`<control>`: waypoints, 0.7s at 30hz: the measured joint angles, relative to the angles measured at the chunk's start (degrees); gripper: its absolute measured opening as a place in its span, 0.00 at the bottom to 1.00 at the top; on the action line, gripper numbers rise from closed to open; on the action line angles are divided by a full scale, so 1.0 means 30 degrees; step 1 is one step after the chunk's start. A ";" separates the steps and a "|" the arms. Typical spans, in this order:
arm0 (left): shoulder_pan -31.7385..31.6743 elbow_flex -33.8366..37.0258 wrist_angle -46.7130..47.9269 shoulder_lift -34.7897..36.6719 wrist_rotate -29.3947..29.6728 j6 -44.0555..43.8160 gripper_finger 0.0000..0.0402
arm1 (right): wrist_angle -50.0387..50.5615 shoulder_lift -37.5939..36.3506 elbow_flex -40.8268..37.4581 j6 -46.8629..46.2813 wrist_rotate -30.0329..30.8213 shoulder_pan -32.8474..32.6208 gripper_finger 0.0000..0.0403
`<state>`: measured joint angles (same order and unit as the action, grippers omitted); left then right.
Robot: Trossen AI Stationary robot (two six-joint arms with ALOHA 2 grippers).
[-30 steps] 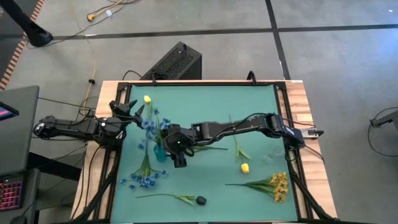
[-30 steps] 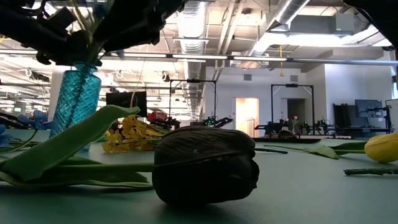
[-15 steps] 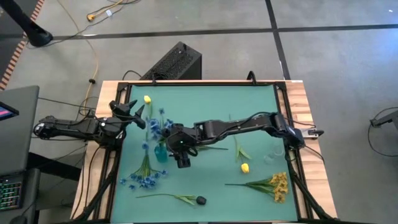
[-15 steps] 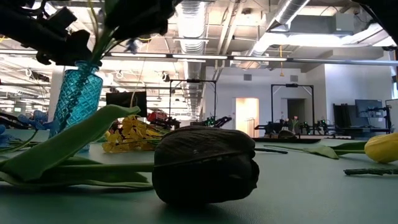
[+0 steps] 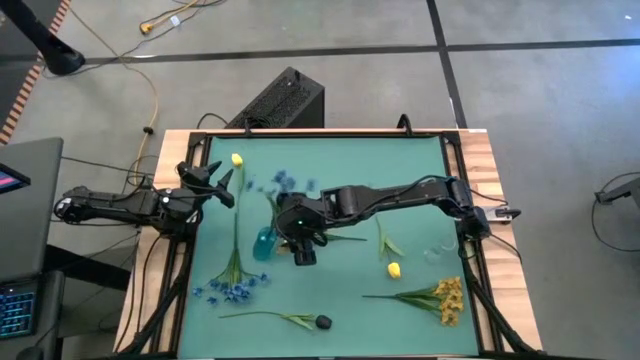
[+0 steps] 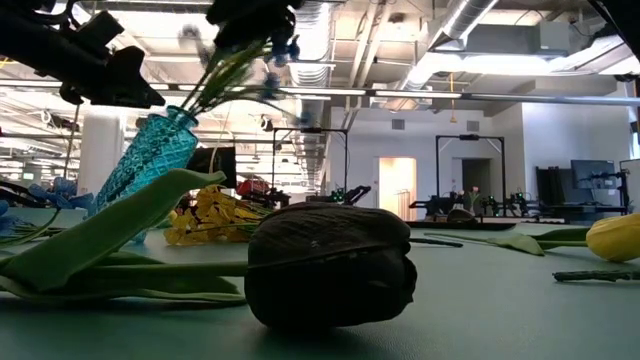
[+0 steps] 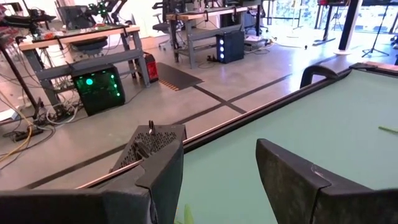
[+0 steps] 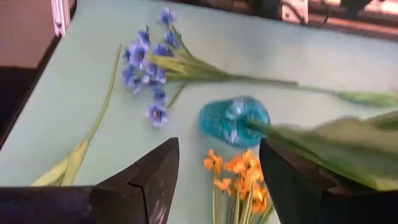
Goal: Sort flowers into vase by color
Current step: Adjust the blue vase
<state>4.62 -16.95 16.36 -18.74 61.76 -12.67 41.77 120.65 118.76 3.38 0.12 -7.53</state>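
Tipped over toward the table's centre since a second ago, the teal glass vase (image 6: 140, 160) now leans with a blue sprig (image 5: 283, 182) swung out of its mouth; nearest the low camera lies a single near-black bud (image 6: 330, 265) on a green stem; a yellow bud (image 5: 394, 269) and a yellow-orange cluster (image 5: 447, 297) lie to the right, a loose blue cluster (image 5: 228, 287) to the front left; right gripper (image 5: 303, 243) hovers just beside the vase, fingers spread, holding nothing; left gripper (image 5: 214, 184) waits at the table's left edge, fingers parted and empty; another yellow bud (image 5: 237, 159) lies at the far left.
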 joint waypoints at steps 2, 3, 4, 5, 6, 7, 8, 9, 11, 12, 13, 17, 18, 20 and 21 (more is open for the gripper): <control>0.0000 0.0000 -0.0006 0.0000 0.0000 -0.0007 0.48 | -0.0541 -0.0012 0.0000 0.0397 0.0000 -0.0040 0.62; -0.0003 0.0000 -0.0053 0.0000 0.0005 -0.0007 0.48 | -0.0745 -0.0018 0.0000 0.0589 0.0004 -0.0077 0.62; -0.0002 0.0000 -0.0087 0.0000 0.0002 -0.0005 0.48 | -0.1128 0.0082 0.0000 0.0790 0.0000 -0.0095 0.62; -0.0003 0.0000 -0.0114 0.0000 0.0004 -0.0007 0.48 | -0.1440 0.0115 0.0006 0.0826 -0.0013 -0.0114 0.62; 0.0000 0.0000 -0.0135 0.0000 0.0007 -0.0007 0.48 | -0.1398 0.0139 0.0007 0.0823 -0.0015 -0.0124 0.62; -0.0002 0.0000 -0.0138 0.0000 0.0004 -0.0002 0.48 | -0.1257 0.0157 -0.0032 0.0741 -0.0015 -0.0128 0.62; -0.0003 0.0000 -0.0138 0.0000 -0.0003 -0.0007 0.48 | -0.1281 0.0157 -0.0207 0.0476 -0.0015 -0.0127 0.62; 0.0000 0.0000 -0.0138 0.0000 -0.0040 -0.0001 0.48 | -0.1177 0.0157 -0.0416 0.0152 -0.0015 -0.0124 0.62; -0.0004 0.0000 -0.0138 0.0000 -0.0243 0.0000 0.48 | -0.0160 0.0162 -0.0599 -0.0613 -0.0019 -0.0117 0.62; 0.0000 0.0000 -0.0138 0.0000 -0.0356 -0.0007 0.48 | 0.0569 0.0193 -0.0612 -0.1001 -0.0036 -0.0117 0.62; 0.0000 0.0000 -0.0138 0.0000 -0.0366 -0.0001 0.48 | 0.1222 0.0193 -0.0627 -0.1380 -0.0050 -0.0104 0.62; 0.0000 0.0000 -0.0156 0.0000 -0.0372 0.0000 0.48 | 0.3376 0.0171 -0.0627 -0.2686 -0.0066 -0.0102 0.62; -0.0007 0.0000 -0.0204 0.0000 -0.0372 0.0000 0.48 | 0.3577 0.0179 -0.0627 -0.2782 -0.0073 -0.0102 0.62; 0.0000 0.0000 -0.0362 0.0000 -0.0372 0.0000 0.48 | 0.3665 0.0184 -0.0627 -0.2966 -0.0113 -0.0117 0.62; 0.0000 0.0000 -0.0379 0.0000 -0.0378 0.0000 0.48 | 0.3672 0.0179 -0.0627 -0.3182 -0.0333 -0.0149 0.62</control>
<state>4.62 -16.95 15.22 -18.74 60.62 -12.67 52.78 121.19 116.88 -6.16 -0.88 -7.98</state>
